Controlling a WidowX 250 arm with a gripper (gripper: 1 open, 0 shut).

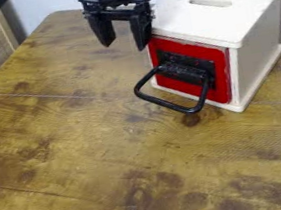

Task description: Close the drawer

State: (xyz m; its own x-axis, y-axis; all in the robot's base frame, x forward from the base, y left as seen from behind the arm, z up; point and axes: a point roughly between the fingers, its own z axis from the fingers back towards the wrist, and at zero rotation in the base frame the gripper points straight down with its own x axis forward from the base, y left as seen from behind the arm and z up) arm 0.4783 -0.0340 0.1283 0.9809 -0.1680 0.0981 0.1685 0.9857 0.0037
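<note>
**Hovering open-jawed beside a nearly shut drawer**

Hanging above the wooden table point(73, 169), the gripper point(124, 37) pointed down with its black fingers point(100, 31) spread wide and nothing between them. The red-fronted drawer point(189, 68) sat in the pale wooden box point(224, 22) just right of the gripper, its front looking close to flush. It was likely light, rigid and easy-sliding. The black loop handle point(169, 92) jutted forward and down; a flat push on the red front beside the black bracket point(186, 70) seemed the safer contact.
</note>
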